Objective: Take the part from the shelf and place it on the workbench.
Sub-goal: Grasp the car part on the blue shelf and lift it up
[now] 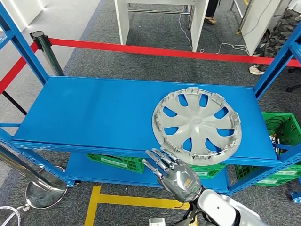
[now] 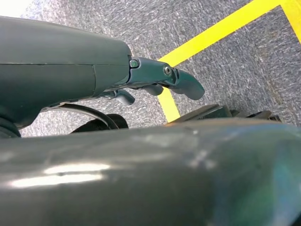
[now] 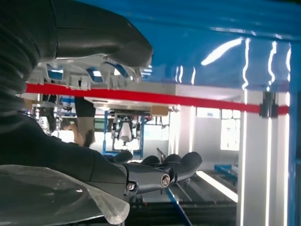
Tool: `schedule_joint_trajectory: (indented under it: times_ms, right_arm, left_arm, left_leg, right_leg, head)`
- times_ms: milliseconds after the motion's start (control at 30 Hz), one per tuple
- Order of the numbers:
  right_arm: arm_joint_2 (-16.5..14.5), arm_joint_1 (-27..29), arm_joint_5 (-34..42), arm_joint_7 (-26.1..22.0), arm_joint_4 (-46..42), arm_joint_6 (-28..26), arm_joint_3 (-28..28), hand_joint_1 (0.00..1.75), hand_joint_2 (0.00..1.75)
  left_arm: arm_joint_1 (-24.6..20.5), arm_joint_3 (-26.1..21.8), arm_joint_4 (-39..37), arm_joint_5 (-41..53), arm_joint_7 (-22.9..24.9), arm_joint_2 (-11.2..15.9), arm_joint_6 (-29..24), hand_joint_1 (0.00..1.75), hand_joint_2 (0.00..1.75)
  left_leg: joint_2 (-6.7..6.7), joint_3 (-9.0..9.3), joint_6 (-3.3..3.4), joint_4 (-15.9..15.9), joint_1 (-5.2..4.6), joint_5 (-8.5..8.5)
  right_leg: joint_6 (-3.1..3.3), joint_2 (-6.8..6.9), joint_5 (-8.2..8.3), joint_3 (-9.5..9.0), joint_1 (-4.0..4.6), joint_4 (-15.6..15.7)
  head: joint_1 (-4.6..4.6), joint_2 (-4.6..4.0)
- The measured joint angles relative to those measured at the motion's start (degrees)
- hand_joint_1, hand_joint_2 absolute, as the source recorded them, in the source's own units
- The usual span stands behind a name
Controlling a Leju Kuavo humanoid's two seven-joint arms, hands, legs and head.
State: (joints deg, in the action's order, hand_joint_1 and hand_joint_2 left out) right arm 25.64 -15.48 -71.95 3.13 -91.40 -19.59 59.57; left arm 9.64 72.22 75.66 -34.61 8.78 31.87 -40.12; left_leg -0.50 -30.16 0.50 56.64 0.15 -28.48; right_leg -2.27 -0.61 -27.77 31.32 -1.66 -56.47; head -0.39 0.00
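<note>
A silver wheel cover [image 1: 197, 123] with several curved spokes lies flat on the right half of the blue shelf [image 1: 89, 113], its rim reaching the shelf's front edge. My right hand [image 1: 174, 174] hovers just in front of and below that edge, left of the cover's near rim. Its fingers are spread, pointing up-left, and it holds nothing. In the right wrist view the cover's ribbed rim [image 3: 89, 75] shows between the thumb [image 3: 106, 37] and the dark fingers [image 3: 170, 169], untouched. My left hand [image 2: 152, 77] hangs over the carpet, fingers loosely extended and empty.
Green crates [image 1: 117, 162] sit on the lower shelf, and another [image 1: 284, 127] stands at the right. Red barrier tape [image 1: 160, 51] runs behind the shelf from a stanchion [image 1: 46, 47]. Blue uprights [image 1: 273, 66] frame the shelf. Yellow floor tape [image 1: 135, 201] lies below. A person's shoe [image 1: 257, 69] shows far right.
</note>
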Motion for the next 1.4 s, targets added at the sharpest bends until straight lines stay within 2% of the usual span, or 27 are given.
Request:
schedule_joint_trajectory:
  times_ms: [333, 667, 1400]
  right_arm:
    - [0.02, 0.05, -0.43, 3.02, 1.95, 3.54, 0.55, 0.0, 1.75]
    - [-0.02, 1.63, -1.11, 6.42, 2.18, 5.49, -2.71, 0.0, 1.75]
    - [-1.41, 5.13, -3.66, 8.49, 5.26, 11.42, -8.77, 0.0, 1.75]
  left_arm:
    - [0.04, -0.07, 1.43, 1.67, 2.04, 0.38, -0.01, 0.0, 0.0]
    - [0.54, -0.62, 2.82, 3.53, 3.92, 0.7, -0.01, 0.0, 0.0]
    - [2.16, -2.84, 5.35, 5.3, 6.33, 1.17, -0.01, 0.0, 0.0]
  left_leg:
    - [0.0, 0.0, 0.0, 0.0, 0.0, 0.0]
    - [0.0, -0.01, 0.0, 0.0, 0.0, 0.0]
    - [0.0, -0.02, 0.0, 0.0, 0.0, 0.0]
  right_leg:
    - [0.0, 0.0, 0.0, 0.01, 0.0, 0.0]
    - [0.0, 0.0, 0.0, 0.01, 0.0, 0.0]
    - [0.0, 0.0, 0.0, 0.02, 0.0, 0.0]
  head:
    - [0.01, 0.0]
    - [0.01, 0.0]
    - [0.01, 0.0]
